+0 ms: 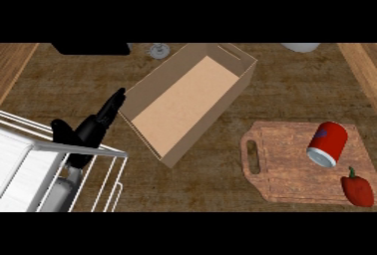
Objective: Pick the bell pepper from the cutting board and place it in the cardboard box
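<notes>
Small red bell pepper (358, 189) is seen on the wooden cutting board's (290, 172) near-right corner, beside a red can (327, 143). Judged light, smooth, slippery: body to be wrapped, not stem. Left hand (87, 132) is held open over the white wire rack (18, 169); right hand is out of view.

Can (327, 143) just beside bell pepper (358, 190), cardboard box (184, 104) — open-topped

The left hand (90, 128) is black. It sits at the top end of a grey forearm (65, 185), which slants up from below it. The fingers (114, 102) are straight and close together. They point up and a bit right, away from the wrist. The thumb (63, 130) sticks out left of the palm.
</notes>
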`<state>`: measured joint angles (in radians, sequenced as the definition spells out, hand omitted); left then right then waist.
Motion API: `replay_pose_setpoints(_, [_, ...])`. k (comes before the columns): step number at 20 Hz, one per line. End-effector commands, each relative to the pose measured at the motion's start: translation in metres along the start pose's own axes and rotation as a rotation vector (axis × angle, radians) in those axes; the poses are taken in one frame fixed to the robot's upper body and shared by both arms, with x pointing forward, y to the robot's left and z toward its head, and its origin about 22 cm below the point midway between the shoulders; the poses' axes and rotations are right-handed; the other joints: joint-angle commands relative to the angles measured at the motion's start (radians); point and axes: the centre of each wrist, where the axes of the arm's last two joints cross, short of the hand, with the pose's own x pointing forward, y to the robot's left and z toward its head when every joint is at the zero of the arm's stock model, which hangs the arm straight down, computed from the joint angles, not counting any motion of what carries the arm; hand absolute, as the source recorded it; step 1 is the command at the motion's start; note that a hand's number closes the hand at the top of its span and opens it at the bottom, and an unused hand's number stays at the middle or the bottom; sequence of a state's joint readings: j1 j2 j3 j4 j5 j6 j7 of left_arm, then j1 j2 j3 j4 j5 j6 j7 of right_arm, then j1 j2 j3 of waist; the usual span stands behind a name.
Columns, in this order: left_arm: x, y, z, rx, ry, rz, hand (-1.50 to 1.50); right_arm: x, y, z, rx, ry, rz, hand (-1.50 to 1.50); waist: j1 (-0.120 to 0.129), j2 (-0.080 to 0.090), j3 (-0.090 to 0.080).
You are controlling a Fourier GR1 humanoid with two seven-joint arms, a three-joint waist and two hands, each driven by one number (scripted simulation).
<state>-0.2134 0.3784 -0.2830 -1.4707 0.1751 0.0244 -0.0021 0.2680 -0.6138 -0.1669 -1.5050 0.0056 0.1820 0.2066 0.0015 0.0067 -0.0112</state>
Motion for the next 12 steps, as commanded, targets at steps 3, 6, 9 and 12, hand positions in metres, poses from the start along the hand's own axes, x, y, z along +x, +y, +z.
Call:
replay_pose_setpoints(3, [0.021, -0.018, 0.002, -0.008, -0.012, -0.009, 0.00, -0.014, 0.007, -0.004, 0.054, 0.036, 0.028, -1.50, -0.001, -0.008, 0.012])
replay_pose_setpoints(6, [0.009, -0.029, -0.004, -0.008, -0.033, -0.029, 0.00, -0.014, 0.024, -0.011, 0.063, 0.029, 0.014, -1.50, -0.004, -0.007, 0.011])
replay_pose_setpoints(9, [0.023, -0.041, -0.009, -0.012, -0.030, -0.012, 0.00, -0.013, 0.017, -0.011, 0.075, 0.025, 0.018, -1.50, -0.004, -0.008, 0.012])
replay_pose_setpoints(12, [0.006, -0.026, -0.016, -0.016, -0.030, -0.023, 0.00, 0.010, 0.036, -0.027, 0.080, 0.034, 0.034, -1.50, -0.004, -0.006, 0.011])
